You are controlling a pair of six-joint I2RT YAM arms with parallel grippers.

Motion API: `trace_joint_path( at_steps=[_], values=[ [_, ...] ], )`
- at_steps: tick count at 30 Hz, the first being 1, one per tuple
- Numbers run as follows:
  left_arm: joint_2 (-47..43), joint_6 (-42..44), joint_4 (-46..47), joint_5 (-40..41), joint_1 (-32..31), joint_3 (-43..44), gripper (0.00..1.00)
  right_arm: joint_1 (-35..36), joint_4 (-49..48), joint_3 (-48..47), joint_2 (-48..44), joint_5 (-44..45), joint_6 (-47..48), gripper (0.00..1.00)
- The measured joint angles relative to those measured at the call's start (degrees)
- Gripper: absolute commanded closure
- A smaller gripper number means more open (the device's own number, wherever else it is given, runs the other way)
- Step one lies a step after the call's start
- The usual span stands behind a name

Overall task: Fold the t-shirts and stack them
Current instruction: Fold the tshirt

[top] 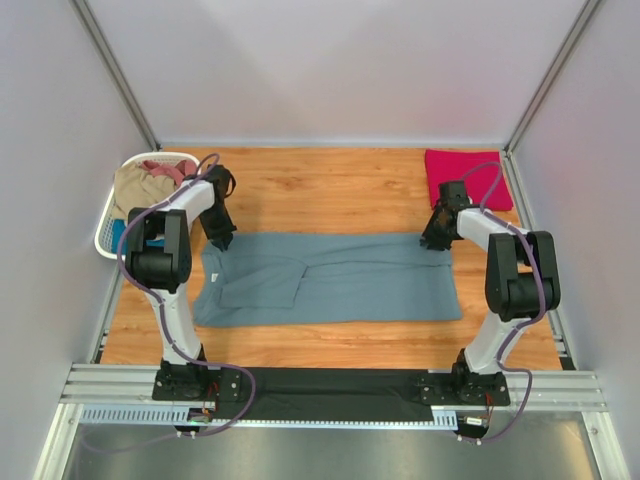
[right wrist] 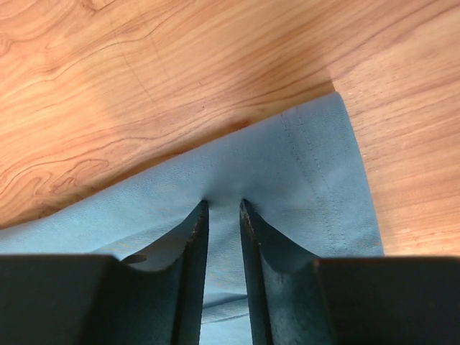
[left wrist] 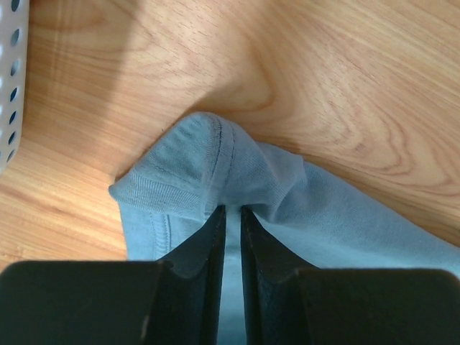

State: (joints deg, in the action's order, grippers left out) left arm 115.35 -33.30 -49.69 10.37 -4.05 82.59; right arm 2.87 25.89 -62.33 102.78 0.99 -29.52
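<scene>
The slate grey-blue t-shirt [top: 340, 280] lies spread on the wooden table, partly folded lengthwise. My left gripper [top: 222, 240] is at its far left corner. In the left wrist view the gripper [left wrist: 231, 210] is shut on a pinch of the shirt [left wrist: 187, 180] near the ribbed collar. My right gripper [top: 436, 240] is at the far right corner. In the right wrist view it [right wrist: 223, 203] is partly open over the shirt [right wrist: 302, 165] beside the stitched hem. A folded crimson-pink t-shirt [top: 460, 177] lies at the far right.
A white slatted laundry basket [top: 106, 225] stands at the far left and holds tan [top: 135, 185], dusty-pink [top: 165, 170] and bright-blue [top: 118, 236] shirts. Its wall shows in the left wrist view [left wrist: 11, 79]. Grey walls enclose the table [top: 330, 185] on three sides.
</scene>
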Motion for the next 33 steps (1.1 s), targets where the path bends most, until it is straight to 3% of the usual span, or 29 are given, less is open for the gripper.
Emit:
trace_joint_path(
  at_steps=[10, 16, 21, 25, 29, 33],
  values=[
    [-1.05, 0.24, -1.14, -2.97, 0.42, 1.55, 0.74, -0.24, 2.29, 0.07, -2.75, -0.83, 0.92, 0.64],
    [-10.78, 3.5, -1.68, -8.2, 0.68, 1.49, 0.73, 5.51, 6.45, 0.07, -12.55, 0.55, -0.72, 0.61],
    [-25.83, 6.93, 0.79, -12.98, 0.7, -3.87, 0.71, 19.17, 7.76, -0.11, -16.76, 3.96, -5.42, 0.59],
    [-36.98, 8.92, 3.26, -15.21, 0.7, -12.57, 0.71, 35.45, 7.56, -0.35, -14.86, 5.77, -11.23, 0.58],
    [-42.88, 9.53, 3.82, -16.68, 0.72, -19.45, 0.71, 46.75, 7.52, -4.55, -7.5, 7.41, -17.53, 0.58],
    [-44.52, 9.9, 4.17, -17.81, 0.72, -22.62, 0.71, 51.8, 7.96, -12.81, 1.7, 9.79, -21.35, 0.58]
  ],
)
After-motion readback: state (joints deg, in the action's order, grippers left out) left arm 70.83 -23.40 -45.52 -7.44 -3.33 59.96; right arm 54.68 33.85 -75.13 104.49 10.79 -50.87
